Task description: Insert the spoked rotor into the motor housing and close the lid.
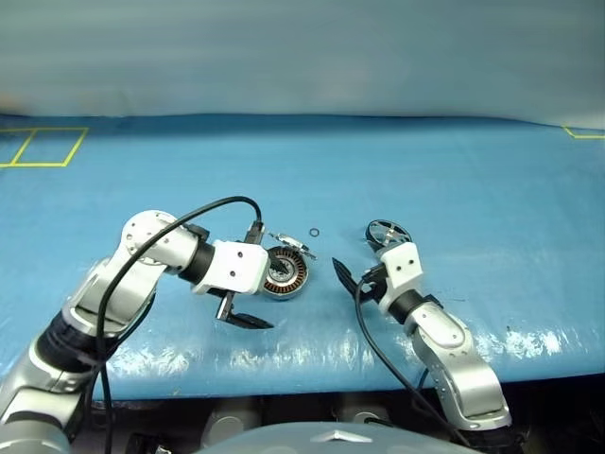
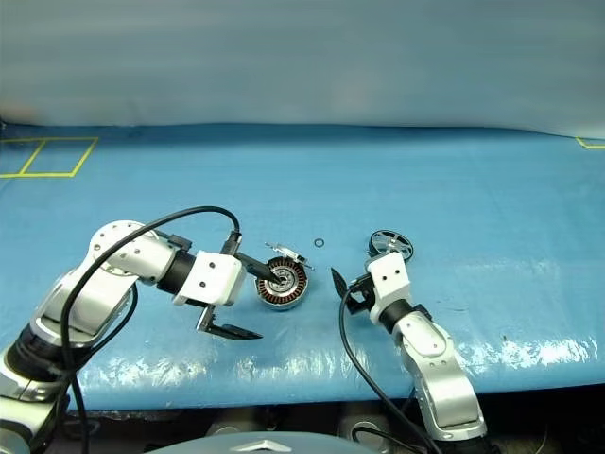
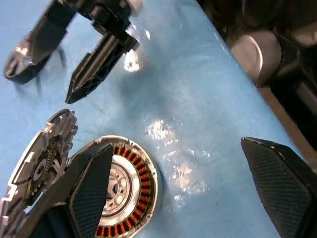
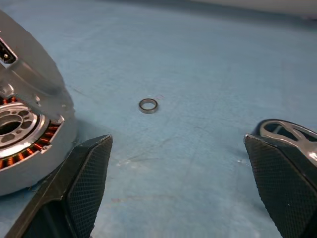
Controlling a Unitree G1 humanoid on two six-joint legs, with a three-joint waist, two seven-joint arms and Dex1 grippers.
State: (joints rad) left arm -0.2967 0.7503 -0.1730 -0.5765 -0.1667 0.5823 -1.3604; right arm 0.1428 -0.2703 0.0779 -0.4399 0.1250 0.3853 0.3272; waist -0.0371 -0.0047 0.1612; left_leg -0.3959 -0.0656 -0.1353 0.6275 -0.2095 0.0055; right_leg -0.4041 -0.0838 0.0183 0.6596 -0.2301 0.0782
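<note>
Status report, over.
Both pincers open, empty: left pincer, right pincer. Motor housing lid open. Spoked rotor on mat. Small ring lies between them.

Left arm: elbow bent outward, forearm crossing inward; left tool (image 2: 236, 295) fingers spread wide, empty. Right arm: forearm angled forward and inward; right tool (image 1: 352, 272) fingers spread wide, empty.

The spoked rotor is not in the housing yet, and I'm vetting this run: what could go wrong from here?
The spoked rotor lies on the blue table, partly behind the open right pincer, so a reach may nudge it away. The small ring lies loose between the rotor and the motor housing and could get swept aside. One finger of the open left pincer overlaps the housing, whose lid stands open, and could bump it.
</note>
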